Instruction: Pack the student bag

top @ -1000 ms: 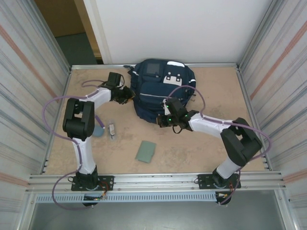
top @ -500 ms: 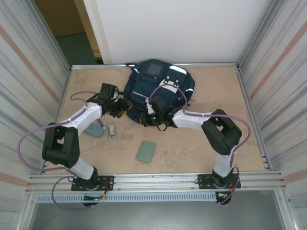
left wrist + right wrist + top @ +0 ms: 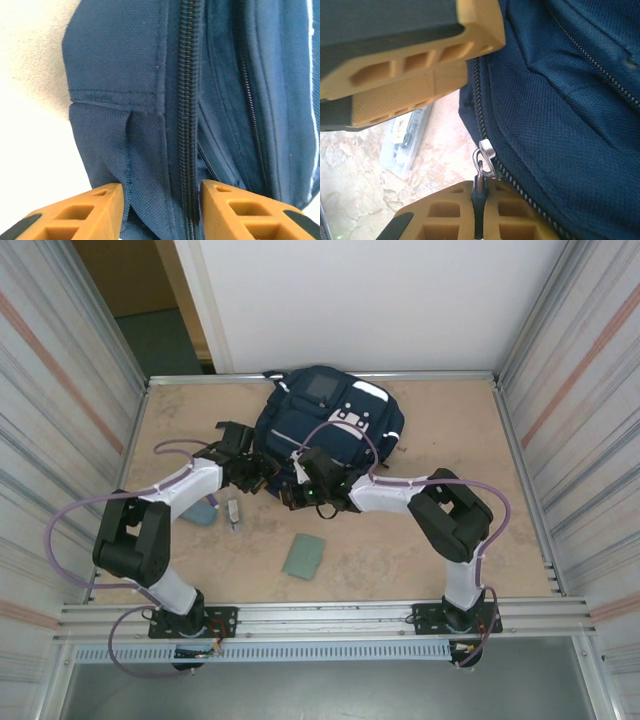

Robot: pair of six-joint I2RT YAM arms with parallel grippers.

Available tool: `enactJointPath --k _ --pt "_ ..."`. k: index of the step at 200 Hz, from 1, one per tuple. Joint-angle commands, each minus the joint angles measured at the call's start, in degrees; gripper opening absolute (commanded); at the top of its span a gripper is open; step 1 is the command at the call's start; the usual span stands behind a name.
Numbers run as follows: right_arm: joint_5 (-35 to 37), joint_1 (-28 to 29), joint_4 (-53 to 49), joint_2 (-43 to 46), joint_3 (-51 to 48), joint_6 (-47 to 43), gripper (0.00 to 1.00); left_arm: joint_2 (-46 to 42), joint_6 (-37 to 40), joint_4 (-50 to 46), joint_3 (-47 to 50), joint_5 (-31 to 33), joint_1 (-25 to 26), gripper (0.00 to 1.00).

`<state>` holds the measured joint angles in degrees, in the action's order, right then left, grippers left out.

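Over last second I watched both arms draw in toward near-left. Student bag [image 3: 335, 425], large navy-blue fabric backpack with thin pale stripes, slid and turned with them, and lay at back-centre of brown table [image 3: 460, 450]. I judged zip was being worked open for packing. Right fingers [image 3: 479, 200] were pinched shut on dark zip pull [image 3: 479, 192]. Left fingers [image 3: 263, 472] were part open, wider than before, straddling seam fabric, not clamping.

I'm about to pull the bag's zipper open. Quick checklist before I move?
1. Right end effector shut on the zipper pull: ok.
2. Left end effector clamping student bag fabric: not ok, jaws apart astride the seam.
3. Zipper lying straight: not ok, bent at the pull; teeth closed: ok.
4. Green card and clear packet apart from the bag: ok.
5. Room inside the bag: cannot tell.
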<state>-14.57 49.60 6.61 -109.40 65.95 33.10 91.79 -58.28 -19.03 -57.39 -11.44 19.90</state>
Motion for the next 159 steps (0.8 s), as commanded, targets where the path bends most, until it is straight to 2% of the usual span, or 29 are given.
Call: enactJointPath --k 1,56,71,91,114,121,159 --pt "-0.4 1.0 3.1 -0.4 -0.9 1.1 0.00 0.7 -3.5 0.0 1.5 4.5 -0.2 0.42" --pt "0.8 2.9 1.0 -0.8 -0.3 -1.7 0.00 2.0 -4.5 1.7 1.5 4.7 -0.8 0.38" --pt "0.9 3.5 0.9 -0.8 -0.2 -1.8 0.00 2.7 -3.6 1.1 0.5 4.4 -0.9 0.32" --pt "2.1 3.5 0.6 -0.4 -0.9 -2.0 0.00 3.3 -3.1 1.1 0.3 4.7 -1.1 0.16" --pt "2.3 1.8 -0.8 1.2 -2.6 -1.8 0.00 3.1 -1.8 -0.3 0.1 3.7 -2.7 0.06" --pt "2.3 1.2 -1.2 2.2 -3.4 -2.4 0.00 2.8 -1.1 -0.4 0.2 3.9 -3.2 0.00" --pt "8.8 -2.1 -5.1 8.8 -11.3 -8.8 0.00 2.1 1.6 -1.8 0.0 3.5 -6.3 0.00"
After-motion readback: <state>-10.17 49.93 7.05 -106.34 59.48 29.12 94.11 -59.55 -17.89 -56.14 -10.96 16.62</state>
